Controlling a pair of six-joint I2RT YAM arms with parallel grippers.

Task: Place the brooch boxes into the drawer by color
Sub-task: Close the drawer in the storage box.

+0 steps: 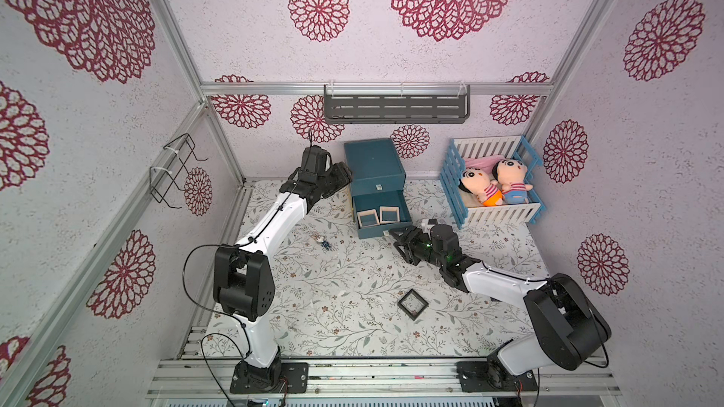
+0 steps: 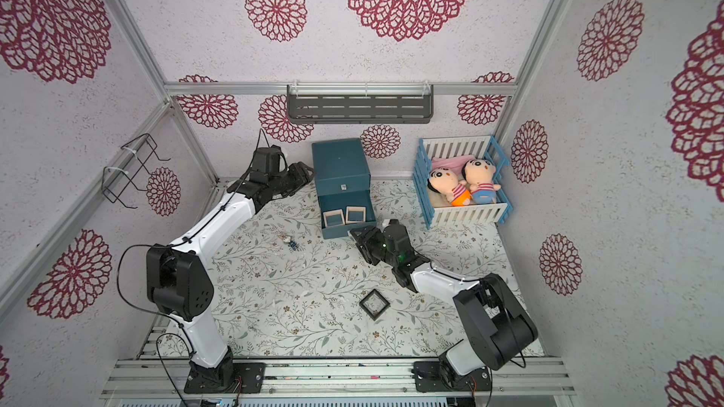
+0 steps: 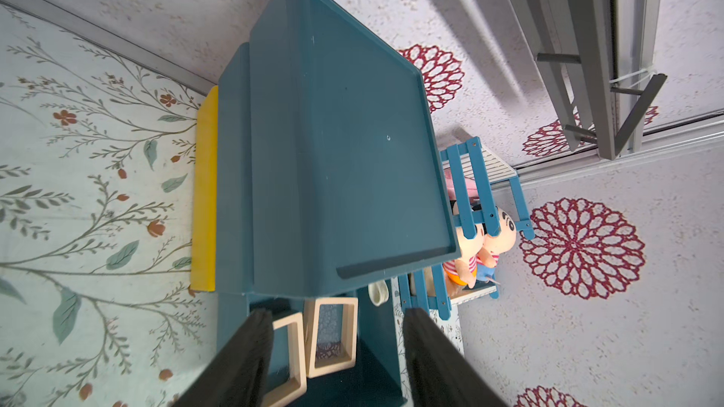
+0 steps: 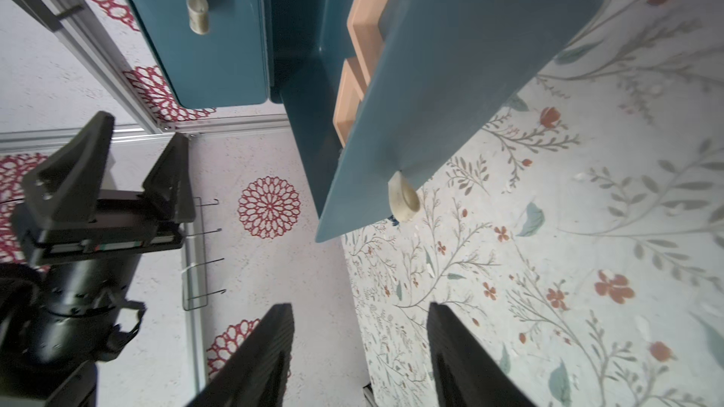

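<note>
Drawer chest [image 1: 374, 166] stands at the rear of the tabletop [image 1: 325, 279]. One drawer [image 1: 382, 231] is pulled out below a closed one. Two pale pink brooch boxes [image 1: 367, 218] lie side by side inside it. One black brooch box [image 1: 412, 304] lies on the tabletop toward the front, well apart from the chest. Right hand [image 1: 397, 240] sits just before the open drawer's front, fingers apart, holding nothing. Left hand [image 1: 341, 178] sits beside the chest's left side, fingers apart, holding nothing. A yellow edge [image 3: 204, 189] shows against that side.
</note>
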